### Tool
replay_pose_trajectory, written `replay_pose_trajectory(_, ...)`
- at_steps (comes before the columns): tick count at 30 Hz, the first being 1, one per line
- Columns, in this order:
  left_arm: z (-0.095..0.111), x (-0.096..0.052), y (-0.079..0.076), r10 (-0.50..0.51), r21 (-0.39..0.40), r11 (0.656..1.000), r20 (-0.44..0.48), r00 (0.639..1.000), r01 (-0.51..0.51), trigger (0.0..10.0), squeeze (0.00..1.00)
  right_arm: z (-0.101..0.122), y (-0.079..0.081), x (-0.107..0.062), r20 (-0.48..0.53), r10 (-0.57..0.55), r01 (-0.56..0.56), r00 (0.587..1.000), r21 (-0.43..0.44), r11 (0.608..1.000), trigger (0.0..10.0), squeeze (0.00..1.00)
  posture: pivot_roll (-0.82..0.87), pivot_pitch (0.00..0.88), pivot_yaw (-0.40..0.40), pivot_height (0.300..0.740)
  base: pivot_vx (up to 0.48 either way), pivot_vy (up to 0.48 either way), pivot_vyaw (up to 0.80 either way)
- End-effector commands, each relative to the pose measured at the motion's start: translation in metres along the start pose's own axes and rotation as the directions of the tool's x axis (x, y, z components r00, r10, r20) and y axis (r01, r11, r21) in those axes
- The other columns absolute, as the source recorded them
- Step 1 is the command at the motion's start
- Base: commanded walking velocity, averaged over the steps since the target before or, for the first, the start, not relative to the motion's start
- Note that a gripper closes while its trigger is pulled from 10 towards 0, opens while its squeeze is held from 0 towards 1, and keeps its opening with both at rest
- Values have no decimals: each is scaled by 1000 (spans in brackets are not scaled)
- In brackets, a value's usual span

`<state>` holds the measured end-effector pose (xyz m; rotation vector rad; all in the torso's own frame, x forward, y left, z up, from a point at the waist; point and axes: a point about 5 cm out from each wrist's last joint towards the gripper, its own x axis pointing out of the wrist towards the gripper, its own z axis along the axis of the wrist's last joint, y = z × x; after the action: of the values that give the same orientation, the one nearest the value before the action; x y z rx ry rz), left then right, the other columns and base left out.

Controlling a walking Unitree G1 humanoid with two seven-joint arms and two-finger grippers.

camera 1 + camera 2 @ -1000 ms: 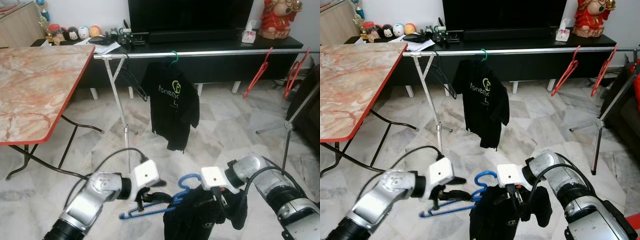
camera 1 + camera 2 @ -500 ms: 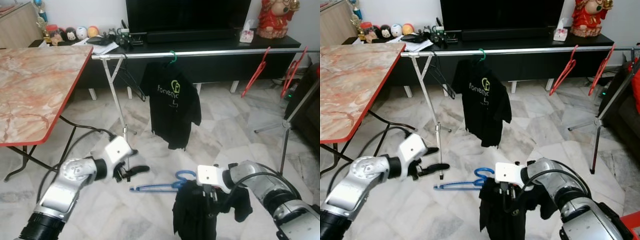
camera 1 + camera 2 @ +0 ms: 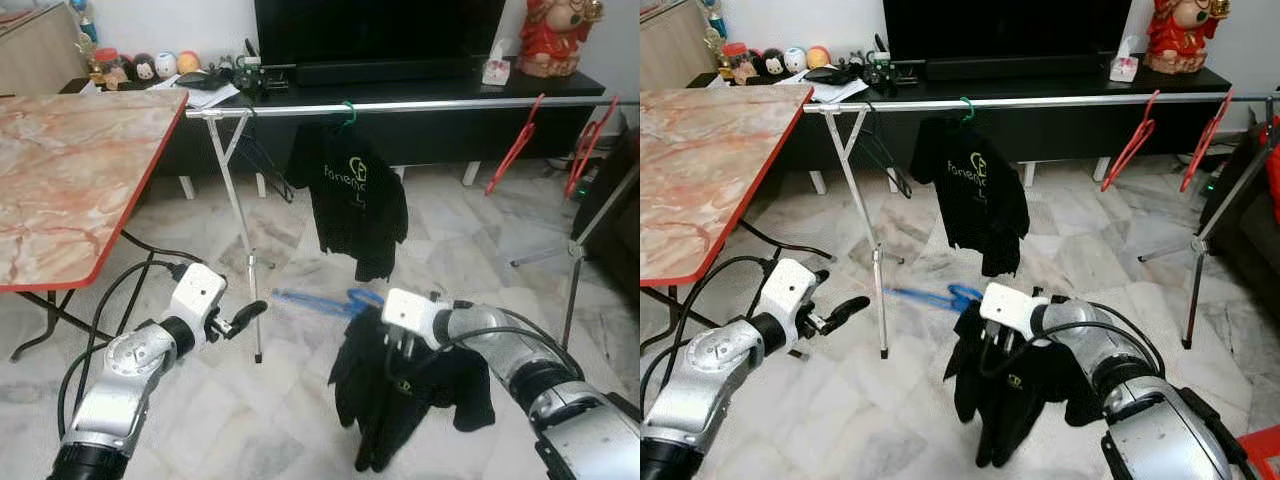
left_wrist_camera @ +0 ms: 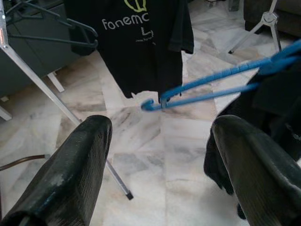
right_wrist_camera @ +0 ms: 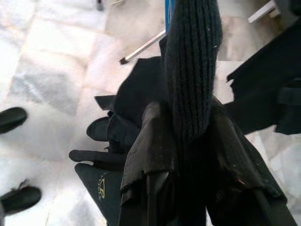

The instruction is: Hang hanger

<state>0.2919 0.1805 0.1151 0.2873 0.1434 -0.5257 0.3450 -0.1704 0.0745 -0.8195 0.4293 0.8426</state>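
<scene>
My right gripper (image 3: 404, 340) is shut on a blue hanger (image 3: 318, 300) at its neck, with a black shirt (image 3: 412, 388) draped on it and hanging below. The right wrist view shows the fingers (image 5: 155, 160) clamped over the shirt's ribbed collar (image 5: 192, 70). Hanger and shirt hang low in front of the silver rail (image 3: 420, 104). On that rail hangs another black shirt (image 3: 360, 200) on a green hanger (image 3: 347, 113). My left gripper (image 3: 247, 316) stands open and empty to the left, by the rack leg. Its wrist view looks at the blue hanger (image 4: 211, 87).
A marble table with a red rim (image 3: 80, 180) stands at the left. The rack's leg (image 3: 246, 265) rises between my arms. An empty black hanger (image 3: 262, 165) and two red hangers (image 3: 513, 148) hang on the rail. A black TV cabinet (image 3: 450, 85) lies behind.
My left gripper let go of the blue hanger and drew back to the left. My right gripper carried the hanger and shirt forward, toward the rail.
</scene>
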Motion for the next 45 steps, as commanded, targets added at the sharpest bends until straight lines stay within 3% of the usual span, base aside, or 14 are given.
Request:
replay_pose_trajectory(1,-5,-2,3,19,16,1000,-18,1000,-18,10000,0,8,-9,-1,24,-37,37,999,8,999,0,0,-137,0,45,740,0,0,0)
replay_pose_trajectory(4,-26,-4,1,91,-91,991,-33,995,-93,10000,0,43,-18,7,156,-100,92,983,57,994,0,0,-146,0,60,740,0,0,0)
replay_pose_trajectory(11,-35,-3,-2,138,-107,984,-50,989,-143,10000,0,66,-14,12,241,-82,67,967,68,995,0,0,-143,0,57,740,0,0,0)
replay_pose_trajectory(14,-31,4,-13,123,-123,984,-29,992,-126,10000,0,76,-14,13,265,-74,62,961,52,997,0,0,-133,0,44,740,0,0,0)
replay_pose_trajectory(23,-5,23,-37,72,-35,997,63,995,-70,10000,0,115,-42,-6,392,-123,112,912,53,992,0,0,-143,0,44,740,0,0,0)
replay_pose_trajectory(28,-7,21,-33,99,7,995,60,993,-100,10000,0,120,-44,-10,404,-119,112,907,40,993,0,0,-136,0,41,740,0,0,0)
replay_pose_trajectory(29,-12,17,-28,129,49,990,45,991,-131,10000,0,122,-44,-10,409,-112,102,906,48,994,0,0,-129,0,39,740,0,0,0)
replay_pose_trajectory(31,-19,11,-24,162,134,977,33,986,-165,10000,0,125,-40,-9,409,-87,82,908,30,996,0,0,-121,0,34,740,0,0,0)
replay_pose_trajectory(35,-36,1,-19,257,120,959,18,966,-257,10000,0,132,-31,-5,422,-49,44,905,22,999,0,0,-121,0,28,740,0,0,0)
replay_pose_trajectory(40,-38,1,-18,265,125,956,17,964,-265,10000,0,133,-30,-6,421,-46,40,906,23,999,0,0,-121,0,28,740,0,0,0)
replay_pose_trajectory(41,-55,-3,-18,302,110,948,-28,953,-297,10000,0,142,-20,-2,445,-5,7,896,-2,1000,0,0,-118,0,22,740,0,0,0)
replay_pose_trajectory(42,-55,-3,-18,302,110,948,-28,953,-297,10000,0,142,-20,-2,445,-5,7,896,-2,1000,0,0,-118,0,22,740,0,0,0)
replay_pose_trajectory(43,-82,-11,-20,352,86,935,-102,930,-344,10000,0,161,-1,4,489,71,-59,869,-40,997,0,0,-116,0,24,740,0,0,0)
replay_pose_trajectory(45,-88,-12,-23,354,58,935,-120,927,-350,10000,0,174,17,7,519,134,-112,844,-73,991,0,0,-105,0,20,740,0,0,0)
